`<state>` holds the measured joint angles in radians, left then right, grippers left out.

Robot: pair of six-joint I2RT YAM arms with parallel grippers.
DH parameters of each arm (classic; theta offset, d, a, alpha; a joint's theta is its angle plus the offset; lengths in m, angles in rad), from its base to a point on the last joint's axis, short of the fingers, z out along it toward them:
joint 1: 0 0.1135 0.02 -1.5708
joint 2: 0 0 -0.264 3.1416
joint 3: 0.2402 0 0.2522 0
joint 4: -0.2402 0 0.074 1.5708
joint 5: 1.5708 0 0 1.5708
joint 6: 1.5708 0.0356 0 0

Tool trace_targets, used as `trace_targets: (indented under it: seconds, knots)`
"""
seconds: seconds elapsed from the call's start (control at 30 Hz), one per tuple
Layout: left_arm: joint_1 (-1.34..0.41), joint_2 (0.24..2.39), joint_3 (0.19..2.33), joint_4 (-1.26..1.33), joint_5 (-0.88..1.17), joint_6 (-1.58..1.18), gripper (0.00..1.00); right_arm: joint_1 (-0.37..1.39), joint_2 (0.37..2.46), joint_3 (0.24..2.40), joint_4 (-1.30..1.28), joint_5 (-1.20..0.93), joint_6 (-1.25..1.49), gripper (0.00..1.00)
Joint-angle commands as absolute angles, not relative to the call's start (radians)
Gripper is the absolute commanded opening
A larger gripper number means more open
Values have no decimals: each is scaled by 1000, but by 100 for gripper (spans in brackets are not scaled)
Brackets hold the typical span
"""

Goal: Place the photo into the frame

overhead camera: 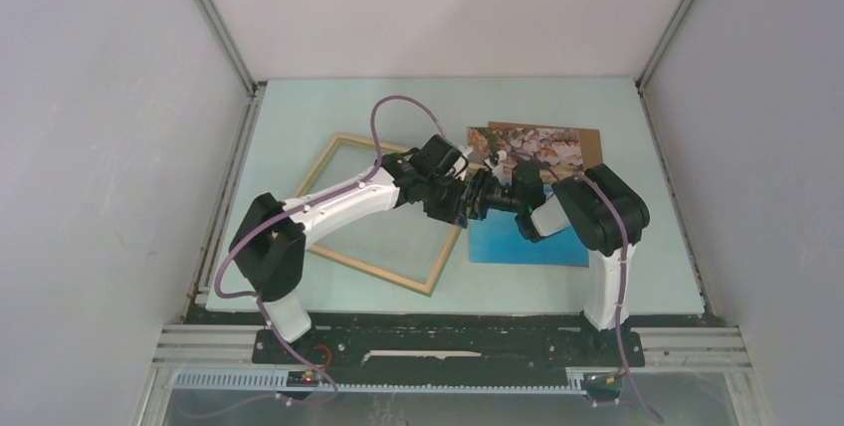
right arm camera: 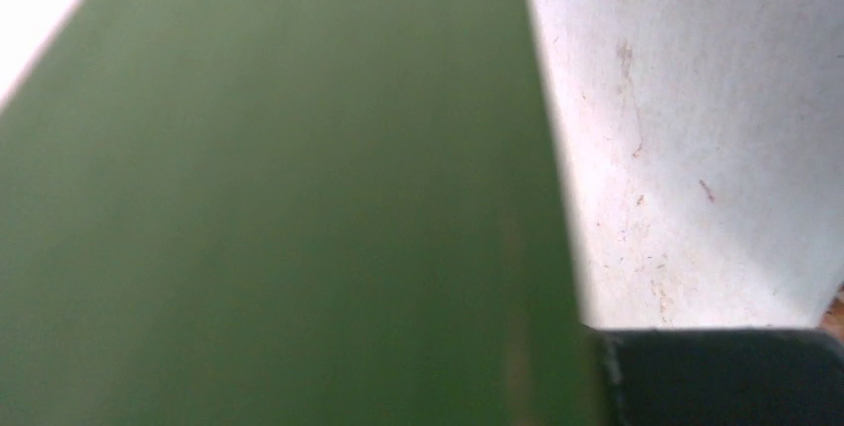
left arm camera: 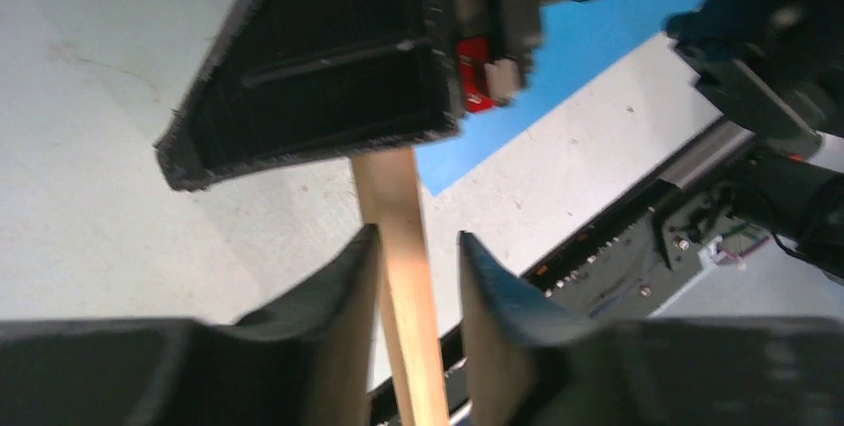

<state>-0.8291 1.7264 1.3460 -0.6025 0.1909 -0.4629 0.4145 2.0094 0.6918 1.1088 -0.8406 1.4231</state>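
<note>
The frame (overhead camera: 360,137) lies pale wood side up, left of centre. The photo (overhead camera: 523,245) lies to its right, blue water near, rocks far. Both grippers meet at the frame's right rail. My left gripper (overhead camera: 463,209) straddles the wooden rail (left arm camera: 398,247); one finger touches it and a small gap shows at the other. My right gripper (overhead camera: 483,197) reaches in from the right, and its black finger (left arm camera: 328,68) covers the rail further along. The right wrist view is filled by the frame's green face (right arm camera: 279,197), with one finger (right arm camera: 717,376) beside it. The pale table top shows behind.
A plain brown board (overhead camera: 593,142) lies under the far end of the photo. White walls close the table on three sides. The black base rail (overhead camera: 448,346) runs along the near edge.
</note>
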Motion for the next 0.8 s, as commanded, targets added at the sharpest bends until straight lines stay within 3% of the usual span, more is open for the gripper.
trace_targets:
  seconds: [0.0, 0.13, 0.27, 0.5, 0.63, 0.77]
  knots:
    - [-845, 1608, 1445, -594, 286, -405, 46, 400, 2040, 681, 1163, -875, 1450, 34]
    - [-823, 1532, 1452, -654, 293, -369, 59, 388, 2041, 681, 1179, -886, 1448, 34]
    - [-741, 1432, 1413, -673, 328, -373, 64, 378, 2049, 681, 1190, -899, 1447, 35]
    - [-346, 1270, 1260, -600, 198, -438, 82, 367, 2058, 681, 1221, -920, 1460, 36]
    - [-147, 1299, 1199, -484, 91, -456, 87, 358, 2069, 681, 1250, -933, 1474, 34]
    - [-20, 1468, 1229, -385, 62, -437, 86, 357, 2095, 688, 1284, -943, 1493, 34]
